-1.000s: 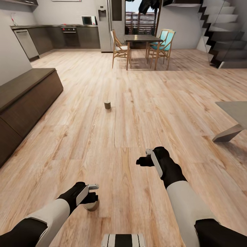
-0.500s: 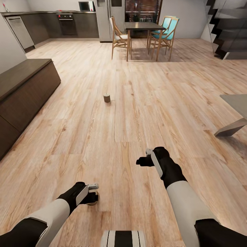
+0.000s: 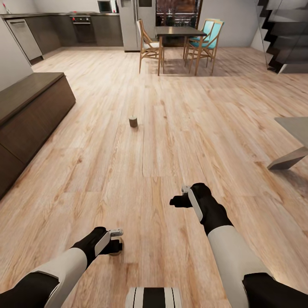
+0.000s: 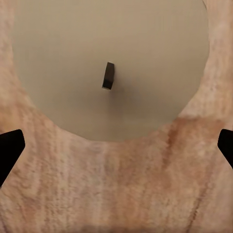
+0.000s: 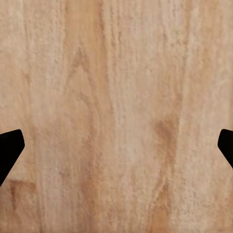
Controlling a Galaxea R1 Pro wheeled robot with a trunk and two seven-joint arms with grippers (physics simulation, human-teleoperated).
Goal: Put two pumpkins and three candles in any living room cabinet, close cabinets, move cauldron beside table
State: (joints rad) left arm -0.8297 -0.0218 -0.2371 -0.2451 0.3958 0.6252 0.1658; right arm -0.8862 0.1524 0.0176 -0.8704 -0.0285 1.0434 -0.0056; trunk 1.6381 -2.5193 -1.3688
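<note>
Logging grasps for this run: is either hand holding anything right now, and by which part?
Nothing is held. The left hand is open above a candle on the floor, fingertips apart and not touching it; the right hand is open over bare floor.

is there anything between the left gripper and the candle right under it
Nothing visible. The left gripper hangs over the near candle, its fingertips spread wide, with bare wooden floor beside the candle.

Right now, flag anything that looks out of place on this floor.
Two candles sit on the bare wood floor: one upright out in the open, another directly under the left claw, its pale top and wick seen in the left wrist view. Nothing looks spilled or damaged.
</note>
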